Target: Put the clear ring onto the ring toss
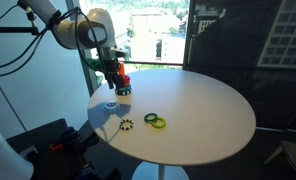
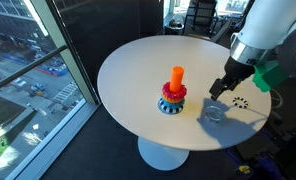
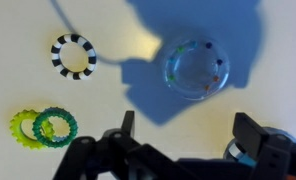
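My claw wide, empty | flat bluish see-through plastic ring near it | likely light, stiff, slick; I'd pinch its rim

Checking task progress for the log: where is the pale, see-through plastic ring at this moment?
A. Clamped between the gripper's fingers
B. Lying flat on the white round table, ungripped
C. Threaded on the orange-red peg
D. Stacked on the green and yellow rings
B: the wrist view shows the pale see-through plastic ring lying flat on the white round table, beyond the open, empty gripper; in an exterior view it sits apart from the orange-red peg.
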`<state>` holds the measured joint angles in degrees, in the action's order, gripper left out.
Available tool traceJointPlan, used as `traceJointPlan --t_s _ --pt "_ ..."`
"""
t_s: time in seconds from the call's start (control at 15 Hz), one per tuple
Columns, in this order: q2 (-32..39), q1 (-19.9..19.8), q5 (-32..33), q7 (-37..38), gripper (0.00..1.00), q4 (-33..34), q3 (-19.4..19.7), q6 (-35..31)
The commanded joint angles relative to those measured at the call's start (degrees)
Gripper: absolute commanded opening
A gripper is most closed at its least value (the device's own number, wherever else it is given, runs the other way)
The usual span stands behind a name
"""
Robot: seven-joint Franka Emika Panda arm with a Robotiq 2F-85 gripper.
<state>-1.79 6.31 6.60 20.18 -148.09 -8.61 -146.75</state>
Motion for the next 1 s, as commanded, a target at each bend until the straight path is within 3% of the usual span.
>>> traceJointPlan --t_s 0.0,0.93 --pt "2.2 -0.4 -0.7 -0.5 1.0 -0.9 1.2 -2.8" --pt "6.6 0.1 -0.3 0.4 1.0 0.4 2.9 -0.1"
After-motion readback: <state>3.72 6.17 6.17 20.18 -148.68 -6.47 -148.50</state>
